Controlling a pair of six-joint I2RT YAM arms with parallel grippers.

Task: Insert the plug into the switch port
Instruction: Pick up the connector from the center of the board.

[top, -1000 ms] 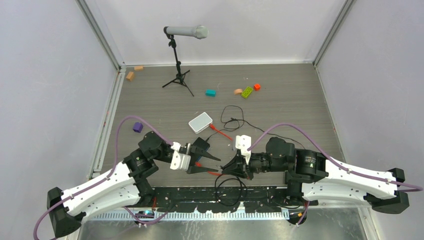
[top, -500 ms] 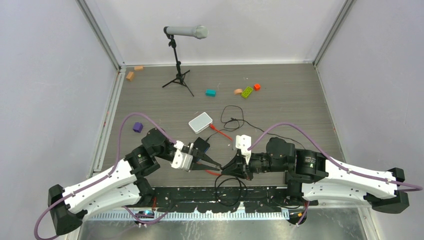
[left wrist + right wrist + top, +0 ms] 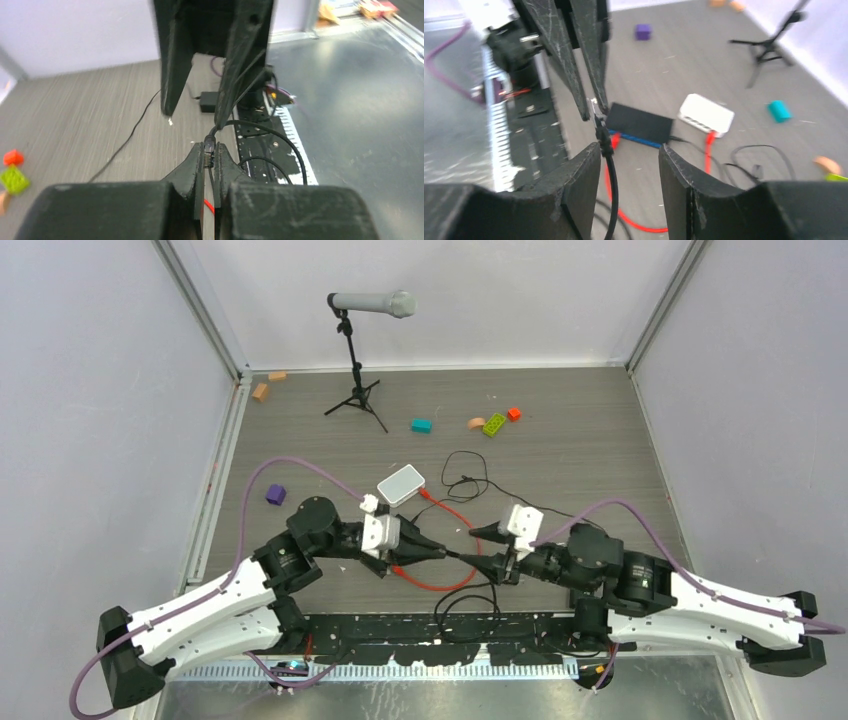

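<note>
My left gripper is shut on the plug, a small dark connector whose black cable arcs away toward the table's near edge. In the top view the left gripper meets the right gripper tip to tip. The right gripper is open, its fingers on either side of the black cable without pinching it. The flat black switch lies behind, ports along its blue edge; from above it is mostly hidden under the left wrist. A red cable loops on the table below.
A white box sits just beyond the left gripper, with thin black wire loops to its right. A microphone stand is at the back, with small blocks along the far side and a purple block at the left.
The left gripper shut on the plug that the right gripper was holding. The right gripper opened, let go, and shifted a little toward the back of the table.
</note>
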